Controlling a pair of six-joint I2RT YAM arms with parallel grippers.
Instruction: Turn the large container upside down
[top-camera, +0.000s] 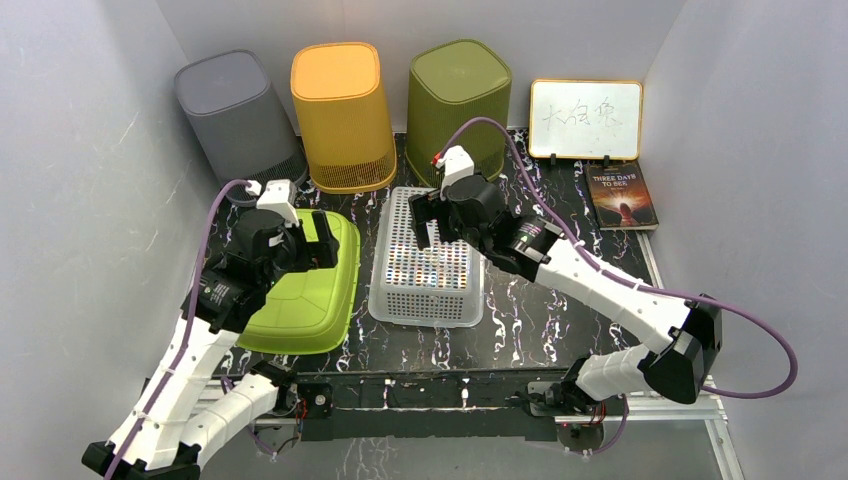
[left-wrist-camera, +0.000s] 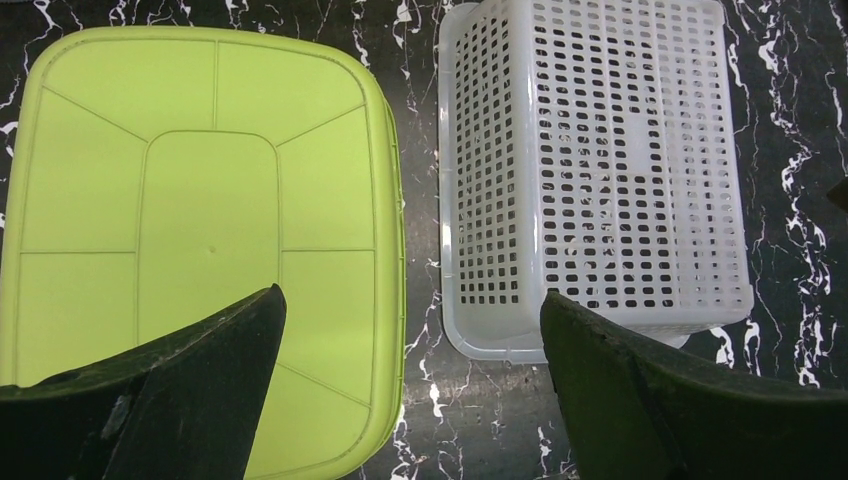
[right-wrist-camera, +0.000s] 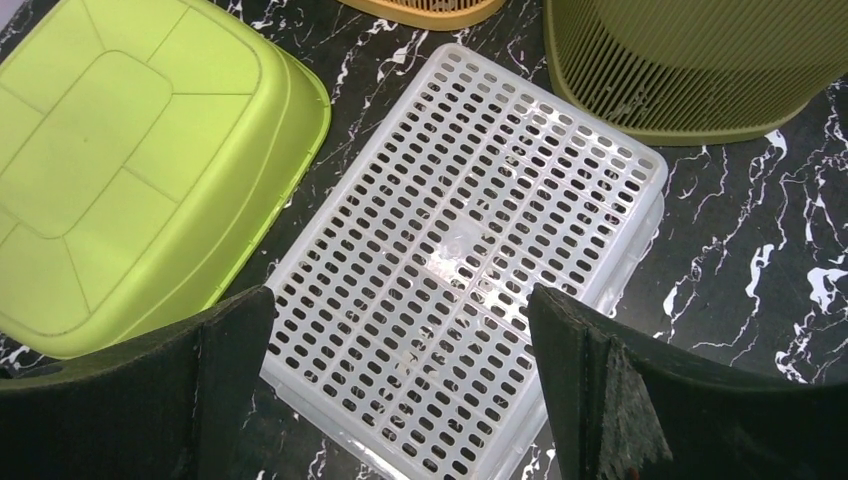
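Observation:
A lime green tub (top-camera: 300, 295) lies bottom up at the left of the black marble table; its ribbed base also shows in the left wrist view (left-wrist-camera: 200, 200) and the right wrist view (right-wrist-camera: 120, 170). A white perforated basket (top-camera: 425, 280) lies beside it in the middle, its flat base upward (left-wrist-camera: 600, 150) (right-wrist-camera: 470, 230). My left gripper (top-camera: 322, 245) (left-wrist-camera: 412, 298) is open and empty above the tub's right edge. My right gripper (top-camera: 430, 220) (right-wrist-camera: 400, 295) is open and empty above the basket's far end.
A grey bin (top-camera: 235, 115), an orange bin (top-camera: 342, 115) and an olive bin (top-camera: 458, 105) stand bottom up along the back. A whiteboard (top-camera: 585, 118) and a book (top-camera: 622, 196) are at the back right. Grey walls close in both sides.

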